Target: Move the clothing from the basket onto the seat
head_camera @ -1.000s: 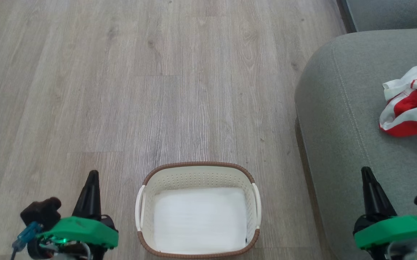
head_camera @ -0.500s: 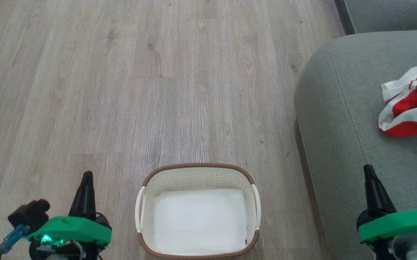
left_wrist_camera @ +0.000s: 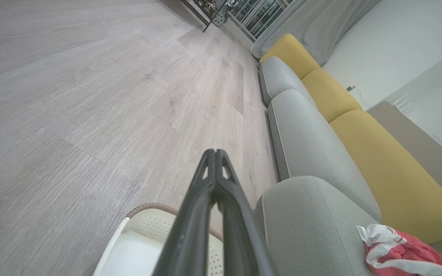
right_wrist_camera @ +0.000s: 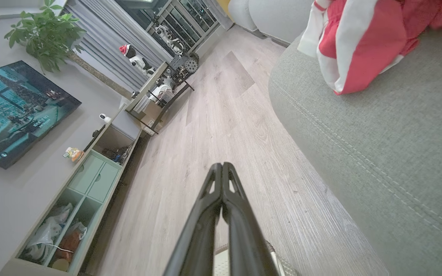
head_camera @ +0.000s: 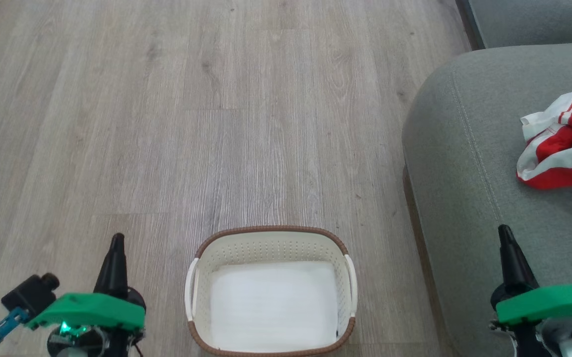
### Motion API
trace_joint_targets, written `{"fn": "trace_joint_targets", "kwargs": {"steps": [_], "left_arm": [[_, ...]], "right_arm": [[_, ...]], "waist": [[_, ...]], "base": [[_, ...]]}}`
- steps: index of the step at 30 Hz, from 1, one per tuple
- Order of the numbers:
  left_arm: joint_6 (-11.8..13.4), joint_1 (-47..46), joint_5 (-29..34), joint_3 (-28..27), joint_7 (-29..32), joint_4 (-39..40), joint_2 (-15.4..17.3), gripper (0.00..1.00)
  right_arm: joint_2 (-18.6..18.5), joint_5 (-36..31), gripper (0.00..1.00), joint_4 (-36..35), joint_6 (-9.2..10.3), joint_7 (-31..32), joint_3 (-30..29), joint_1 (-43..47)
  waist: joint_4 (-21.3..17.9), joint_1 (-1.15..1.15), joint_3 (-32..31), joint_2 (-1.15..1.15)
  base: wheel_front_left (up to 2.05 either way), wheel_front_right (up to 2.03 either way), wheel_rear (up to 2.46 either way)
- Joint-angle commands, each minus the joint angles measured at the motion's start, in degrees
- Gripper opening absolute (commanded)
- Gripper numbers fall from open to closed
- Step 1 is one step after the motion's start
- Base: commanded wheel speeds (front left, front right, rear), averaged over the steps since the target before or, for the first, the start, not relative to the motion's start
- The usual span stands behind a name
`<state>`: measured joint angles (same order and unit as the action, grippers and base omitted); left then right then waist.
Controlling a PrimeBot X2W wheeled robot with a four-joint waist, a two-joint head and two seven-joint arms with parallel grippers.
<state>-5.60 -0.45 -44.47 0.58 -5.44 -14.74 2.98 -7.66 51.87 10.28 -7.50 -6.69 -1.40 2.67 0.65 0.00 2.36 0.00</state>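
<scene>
Flanking the basket [head_camera: 271, 229] on wood floor [head_camera: 167, 124], left fingers [head_camera: 113, 265] and right fingers [head_camera: 512, 263] sit clenched.

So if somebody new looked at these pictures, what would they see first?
Probably the bright red clothing with white stripes, lying crumpled on the grey-green seat at the right. Next, the cream basket on the wooden floor in the bottom middle, holding a flat white sheet.
</scene>
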Motion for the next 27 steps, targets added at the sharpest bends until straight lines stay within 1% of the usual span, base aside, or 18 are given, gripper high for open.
{"fn": "trace_joint_targets", "kwargs": {"steps": [1, 27], "left_arm": [[-0.50, -2.97, -1.47, -1.68, 0.26, 1.66, 0.10, 0.00], [-0.99, -3.95, -17.75, -3.60, 4.39, 1.31, 0.03, 0.00]], "right_arm": [[-0.51, 1.38, 0.00, -1.48, 0.00, 0.36, -0.03, -2.65], [0.96, 15.54, 0.00, 0.34, 0.00, 4.44, -1.28, -4.79]], "waist": [[-0.01, 0.00, -0.03, 0.00], [-0.23, 0.00, -0.79, 0.00]], "base": [[0.00, 0.00, 0.00], [0.00, 0.00, 0.00]]}}
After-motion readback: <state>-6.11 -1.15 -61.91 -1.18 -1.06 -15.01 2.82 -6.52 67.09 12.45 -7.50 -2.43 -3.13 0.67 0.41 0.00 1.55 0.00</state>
